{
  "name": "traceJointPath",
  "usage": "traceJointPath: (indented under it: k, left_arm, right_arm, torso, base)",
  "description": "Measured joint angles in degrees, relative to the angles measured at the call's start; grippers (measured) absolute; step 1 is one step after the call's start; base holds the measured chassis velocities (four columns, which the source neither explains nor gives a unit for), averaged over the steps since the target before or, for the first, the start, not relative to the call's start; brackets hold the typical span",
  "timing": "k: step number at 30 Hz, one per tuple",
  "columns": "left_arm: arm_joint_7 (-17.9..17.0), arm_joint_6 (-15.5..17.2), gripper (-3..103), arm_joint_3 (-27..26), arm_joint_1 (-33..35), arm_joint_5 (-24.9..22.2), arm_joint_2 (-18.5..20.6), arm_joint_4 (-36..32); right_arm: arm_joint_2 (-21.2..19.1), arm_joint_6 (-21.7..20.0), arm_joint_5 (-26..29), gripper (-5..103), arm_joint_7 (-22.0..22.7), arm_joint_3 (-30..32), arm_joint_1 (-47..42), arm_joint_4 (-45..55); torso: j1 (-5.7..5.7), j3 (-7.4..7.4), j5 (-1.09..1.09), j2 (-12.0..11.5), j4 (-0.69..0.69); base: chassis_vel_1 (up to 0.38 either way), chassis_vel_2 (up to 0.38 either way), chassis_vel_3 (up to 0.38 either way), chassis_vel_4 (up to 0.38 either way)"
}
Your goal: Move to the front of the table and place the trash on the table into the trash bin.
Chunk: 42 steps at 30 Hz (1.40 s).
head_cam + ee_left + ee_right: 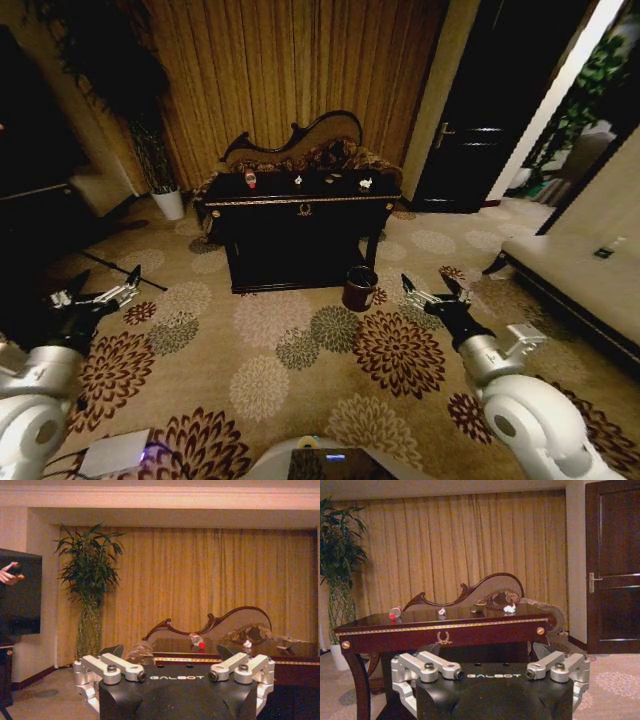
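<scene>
We stand well back from the black bench point(300, 215), which sits across the flowered carpet point(300, 350) with a carved-back sofa point(300, 140) right behind it and a gold curtain point(290, 70) beyond. The trash lies spread along the bench top: a little red-capped bottle point(250, 180) toward the robot's left end, a crumpled white paper bit point(298, 181) near the middle, and another white crumple point(366, 184) toward the right end. In the right wrist view the bottle point(395, 612) lies on its side and the paper bits point(509, 608) rest apart from it on the glossy top. The trash bin point(360, 289) stands on the carpet just beside the bench's front right corner, much lower than the top. Our left end effector point(105, 292) hangs low at the left with its fingers spread apart, holding nothing. Our right end effector point(432, 290) hovers low at the right, well short of the bin, fingers likewise apart and empty. A potted plant point(160, 170) stands left of the sofa.
</scene>
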Motion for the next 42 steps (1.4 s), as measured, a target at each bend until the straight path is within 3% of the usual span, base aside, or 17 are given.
traceJointPath:
  k: [42]
  left_arm:
    - [0.9, -2.0, 100, 0.4, 0.1, 1.0, -0.4, 1.3]
  right_arm:
    - [0.3, -0.2, -0.4, 100, -0.3, 0.0, -0.4, 0.2]
  torso:
    - [-0.01, 0.0, -0.02, 0.0, 0.0]
  base:
    - [-0.077, 0.075, 0.07, -0.07]
